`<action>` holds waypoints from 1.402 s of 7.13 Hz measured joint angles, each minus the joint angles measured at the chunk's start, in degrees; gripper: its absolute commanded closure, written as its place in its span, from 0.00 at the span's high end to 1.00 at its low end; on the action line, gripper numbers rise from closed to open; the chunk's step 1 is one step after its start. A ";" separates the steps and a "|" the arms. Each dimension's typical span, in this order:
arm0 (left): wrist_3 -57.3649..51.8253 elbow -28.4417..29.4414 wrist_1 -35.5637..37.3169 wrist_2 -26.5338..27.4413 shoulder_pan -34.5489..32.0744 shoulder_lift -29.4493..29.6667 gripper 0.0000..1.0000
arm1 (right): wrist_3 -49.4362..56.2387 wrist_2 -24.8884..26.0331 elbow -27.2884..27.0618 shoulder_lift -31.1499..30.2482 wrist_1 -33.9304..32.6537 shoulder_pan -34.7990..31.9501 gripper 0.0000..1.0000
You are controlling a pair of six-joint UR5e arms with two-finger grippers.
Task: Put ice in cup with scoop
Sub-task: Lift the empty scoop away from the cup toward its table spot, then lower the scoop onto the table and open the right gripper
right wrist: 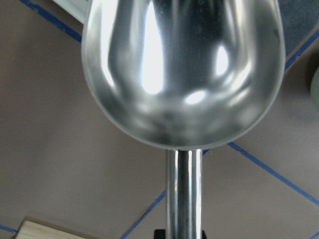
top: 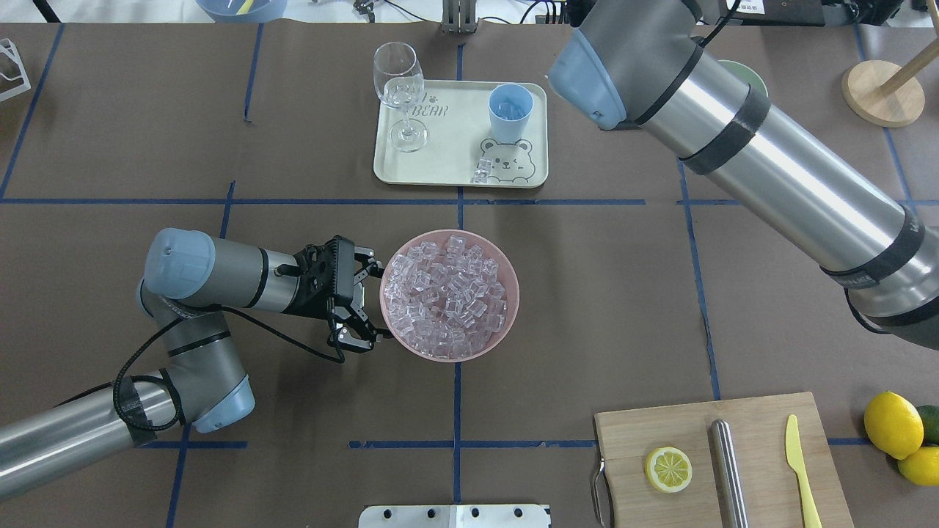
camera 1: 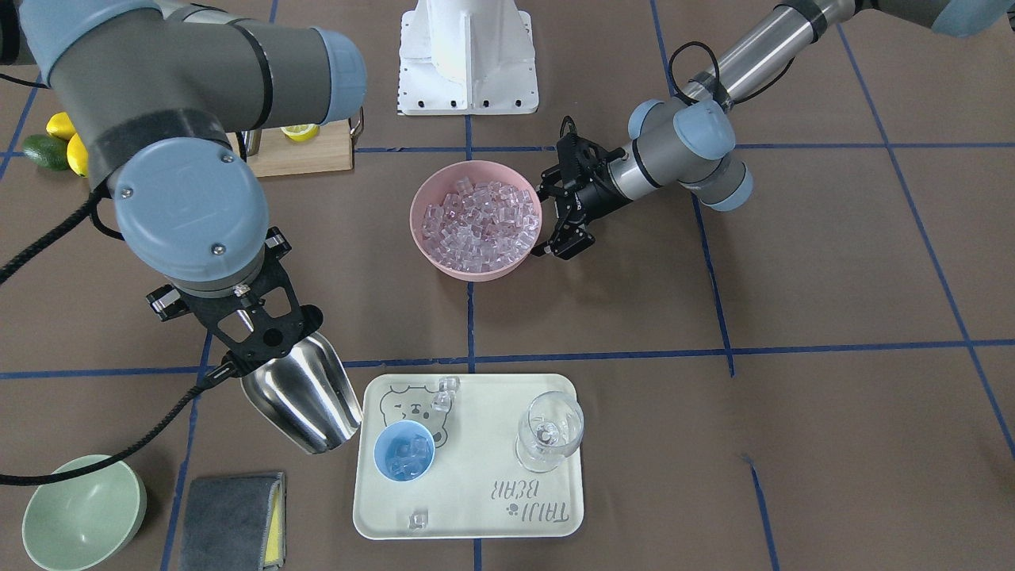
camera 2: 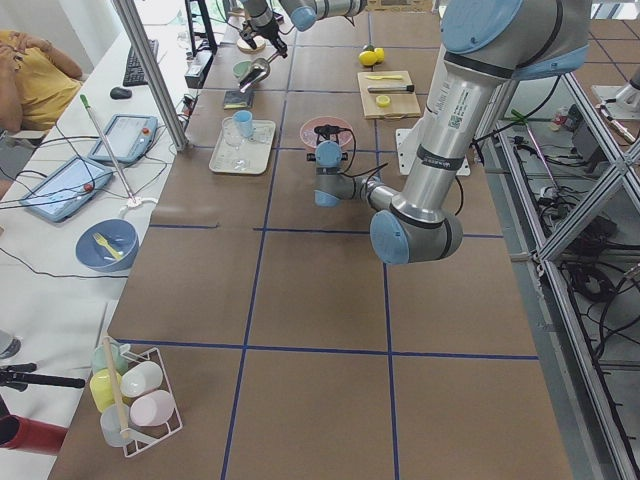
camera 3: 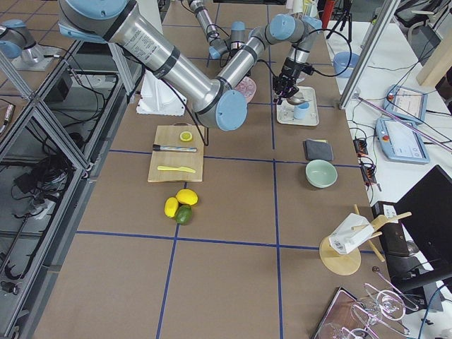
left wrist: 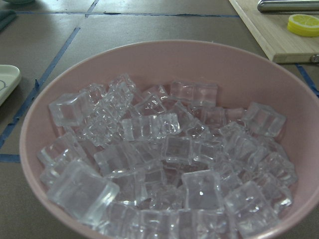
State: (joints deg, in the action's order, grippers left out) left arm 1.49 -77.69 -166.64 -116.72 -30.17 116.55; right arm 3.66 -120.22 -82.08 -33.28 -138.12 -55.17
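Fingers of the right gripper point(camera 1: 266, 345) are clenched on the short, straight, cylindrical handle of the scoop point(camera 1: 301, 396). It is one mirror-bright steel piece, and its deep rounded trough holds nothing and hangs above the table just beside the tray point(camera 1: 476, 519). Spread apart and grasping nothing, the left gripper point(top: 361, 299) sits just beside the rim of the single pink bowl point(camera 1: 476, 274). This smooth, matte, round bowl is heaped with ice point(left wrist: 149, 127), clear glassy cubes too many to count. On the cream, round-cornered tray with its bear drawing stands the one small light-blue cup point(camera 1: 377, 454), round and handleless, with a few cubes inside. One clear stemmed wine glass point(camera 1: 549, 432) stands there too, apart from the cup. Three loose cubes lie on the tray: two by the bear's head, one near the edge.
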 measured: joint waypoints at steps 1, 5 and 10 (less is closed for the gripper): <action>-0.05 0.00 0.00 0.00 -0.12 -0.16 1.00 | -3.35 -3.37 -0.94 -0.34 -0.28 -1.55 0.00; -0.11 0.00 -0.08 -0.08 -0.50 -0.53 1.00 | -20.42 -11.60 -20.93 -14.74 -0.56 -4.87 0.00; -0.17 0.00 -0.09 -0.09 -0.43 -0.91 1.00 | -35.12 -12.02 -39.55 -41.61 11.81 -0.37 0.00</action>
State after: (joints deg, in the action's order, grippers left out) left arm 1.32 -77.70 -166.73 -116.81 -30.60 115.65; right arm -31.46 -132.23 -121.63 -74.89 -126.32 -55.53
